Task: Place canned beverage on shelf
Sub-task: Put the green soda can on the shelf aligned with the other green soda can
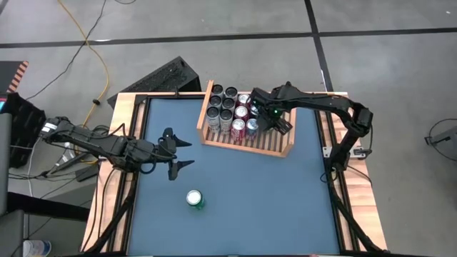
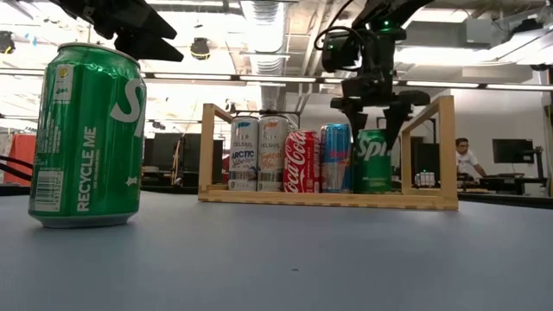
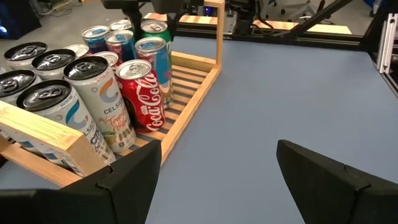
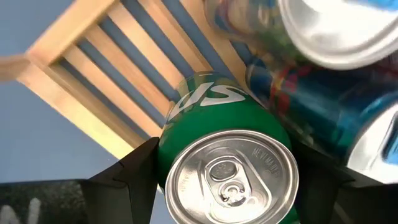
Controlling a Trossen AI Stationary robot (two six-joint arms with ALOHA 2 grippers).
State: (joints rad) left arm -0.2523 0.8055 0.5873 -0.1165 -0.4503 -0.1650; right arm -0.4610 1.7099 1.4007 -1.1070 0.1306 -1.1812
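A green Sprite can [image 4: 227, 155] stands upright in the wooden shelf [image 1: 246, 148], at the right end of the cans' near row, beside a blue can [image 2: 335, 157] and a red Coca-Cola can [image 2: 301, 161]. My right gripper [image 2: 373, 130] is over it and shut on its top. A second green can [image 1: 194, 200] stands on its base on the blue table, near the front edge. My left gripper [image 1: 177, 153] hovers open above the table left of the shelf, holding nothing. My right gripper pinches the green Sprite can between its two fingers, on opposite sides of the wall just under the top rim [image 4: 163, 158]. The fingers come from above, pointing down. The can is upright, its bottom [image 2: 373, 188] level with the neighbouring cans' bottoms at the slats.
Several silver, black and red cans [image 1: 223, 107] fill the shelf's left half. Bare slats [image 1: 275, 139] lie right of and in front of the cans. Wooden side walls [image 2: 446, 147] rise at each end of the shelf. Open blue table [image 1: 271, 200] spreads in front of it.
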